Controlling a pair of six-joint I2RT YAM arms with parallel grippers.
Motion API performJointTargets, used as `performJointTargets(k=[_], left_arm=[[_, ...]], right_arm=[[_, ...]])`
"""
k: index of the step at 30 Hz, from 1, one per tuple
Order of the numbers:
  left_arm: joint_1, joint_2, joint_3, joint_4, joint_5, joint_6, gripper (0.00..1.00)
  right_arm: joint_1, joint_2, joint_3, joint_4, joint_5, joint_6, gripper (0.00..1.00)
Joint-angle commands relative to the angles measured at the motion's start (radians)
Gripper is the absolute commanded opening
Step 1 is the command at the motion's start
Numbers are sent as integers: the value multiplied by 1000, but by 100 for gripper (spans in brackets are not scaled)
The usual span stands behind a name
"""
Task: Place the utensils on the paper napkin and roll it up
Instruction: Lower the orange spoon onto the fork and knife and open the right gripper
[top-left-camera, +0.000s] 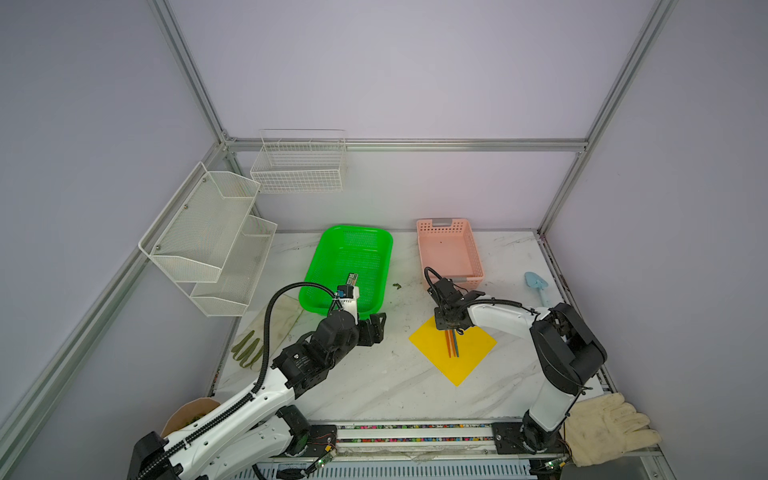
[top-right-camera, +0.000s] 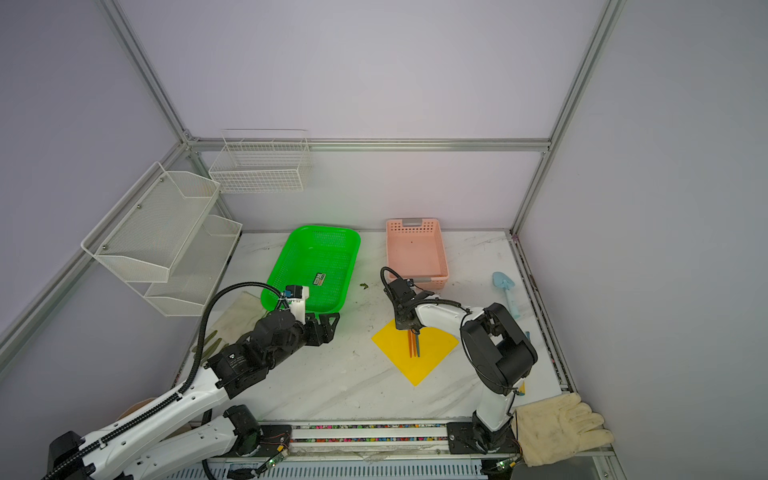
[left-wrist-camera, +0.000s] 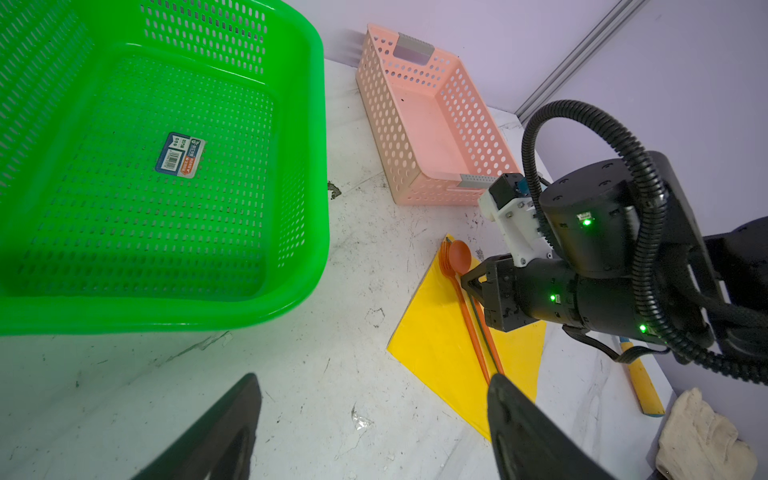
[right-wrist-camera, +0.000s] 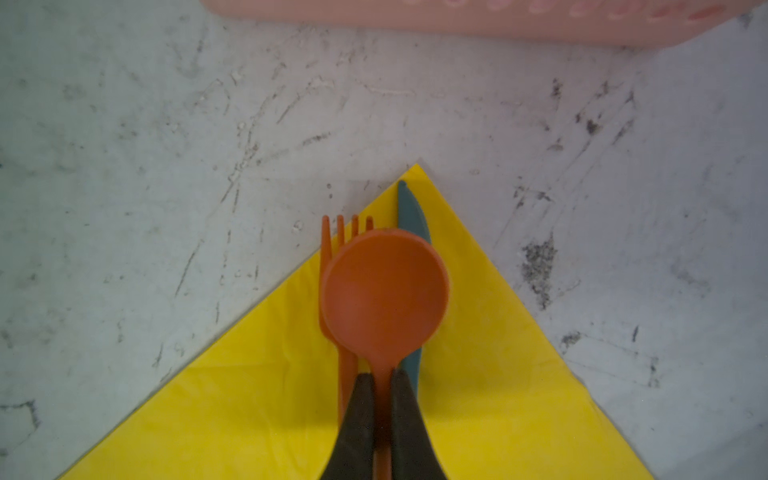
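Right wrist view: right gripper (right-wrist-camera: 378, 380) pinching neck of orange plastic spoon (right-wrist-camera: 384, 286), over orange plastic fork (right-wrist-camera: 332, 249) and dull teal plastic knife (right-wrist-camera: 409, 212). All at basket-side corner of thin yellow paper napkin (right-wrist-camera: 498, 395), right half of desk (top-left-camera: 374, 395). Placing step nearly done (fork tines overhanging napkin edge). Left gripper (left-wrist-camera: 374, 380) spread wide, empty. Next, likely: release spoon, then roll from a corner.

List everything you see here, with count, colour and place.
paper napkin: one, yellow, table right of centre
spoon: one, orange, over napkin, gripped
fork: one, orange, beside spoon
knife: one, teal, on napkin beside spoon
green basket: one, back left
pink basket: one, back right
toy shovel: one, light blue, right edge
gloves: two, one cream, front right, one cream with olive-green fingers, left
mesh shelf: one, white, left wall
wire basket: one, white, back wall
left end effector: one, black, open, near green basket
right end effector: one, black, shut on spoon
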Motion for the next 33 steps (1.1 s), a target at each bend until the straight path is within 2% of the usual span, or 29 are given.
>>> performJointTargets(k=[1,11,19,22,27,31,33], left_arm=[[-3,-5,-26,37,2,-10,84],[-3,17,-22,39,11,-8,84],[-7,22,-10,39,24,-10,84],[-29,43,1,45,32,-16,84],[-124,153,28,119,16,-35,82],[-165,286,37,257,68,-77,73],[-175,360,44,341,107,-98,64]], right_arm=[[3,13,16,5,31,20,2],[3,-11,13,-7,36,34,21],[3,-32,24,-35,48,37,25],[2,-86,37,-74,49,37,25],[2,-264,48,-116,65,54,31],[-19,-355,54,-147,61,73,33],[-44,-377,40,-149,52,84,33]])
